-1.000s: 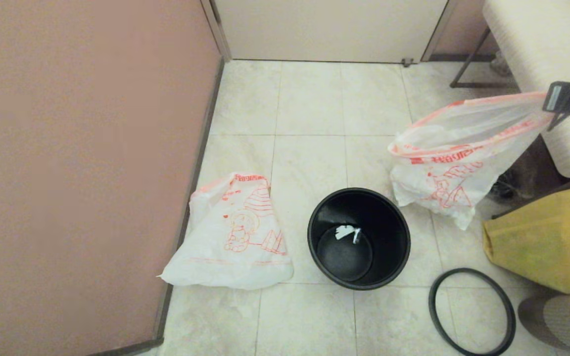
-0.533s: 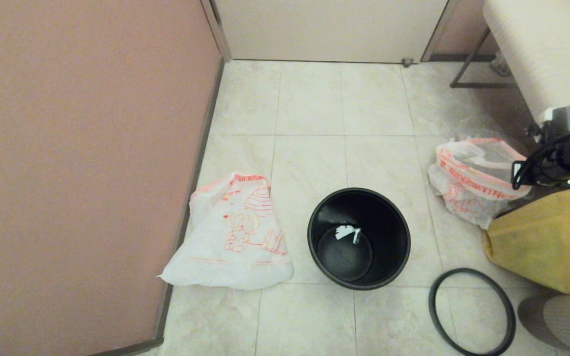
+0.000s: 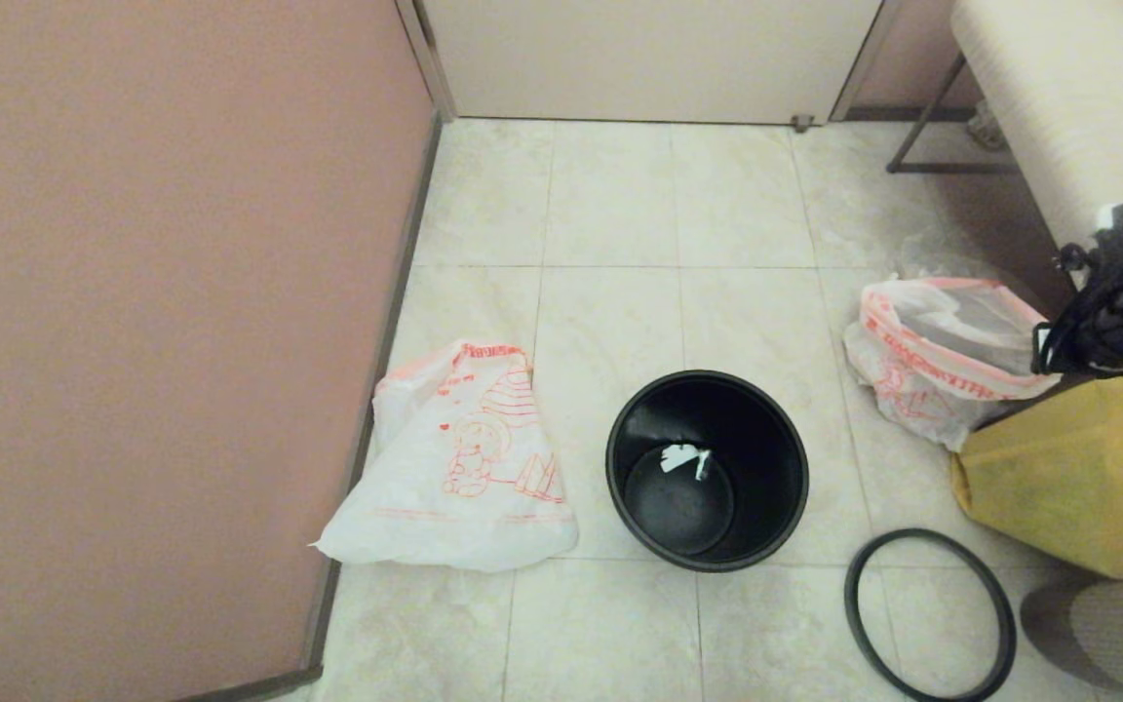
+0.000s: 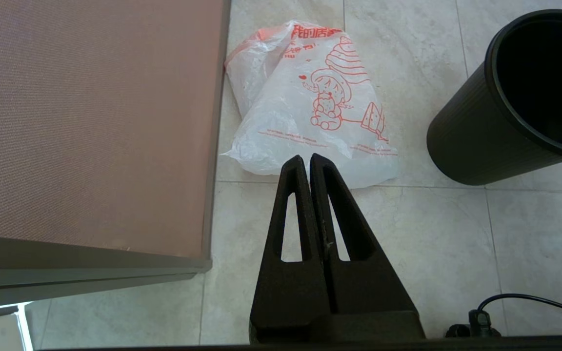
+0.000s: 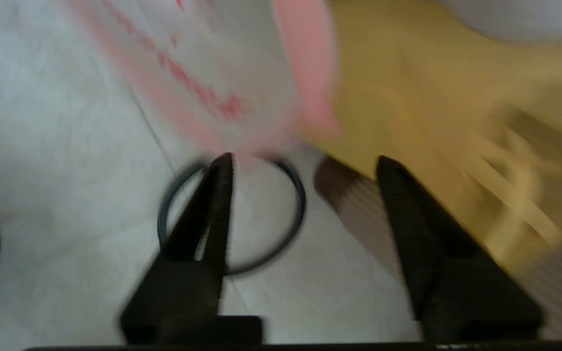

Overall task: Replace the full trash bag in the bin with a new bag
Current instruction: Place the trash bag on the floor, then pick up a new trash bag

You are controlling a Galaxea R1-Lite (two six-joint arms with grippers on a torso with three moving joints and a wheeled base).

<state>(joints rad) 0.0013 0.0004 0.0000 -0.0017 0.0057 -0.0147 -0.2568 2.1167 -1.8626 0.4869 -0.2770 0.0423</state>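
While the right gripper [image 5: 300, 163] hangs with fingers spread beside the full bag [image 3: 932, 351], that bag lies on the floor against a yellow bag [image 3: 1068, 478]. The left gripper [image 4: 307, 163], fingers pressed together, hovers near the new bag [image 3: 459, 468]. The bin [image 3: 708, 468] stands unlined, its hoop [image 3: 930, 614] partly cut off.

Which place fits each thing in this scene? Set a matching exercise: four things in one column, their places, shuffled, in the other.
Things:
1. new bag
2. bin
3. full trash bag
4. hoop

Places:
A. flat on the floor, off the bin, near the yellow bag
B. upright on the middle tiles
C. limp on the floor by the wall
D. on the floor beside the open right gripper

Pairs: 1-C, 2-B, 3-D, 4-A
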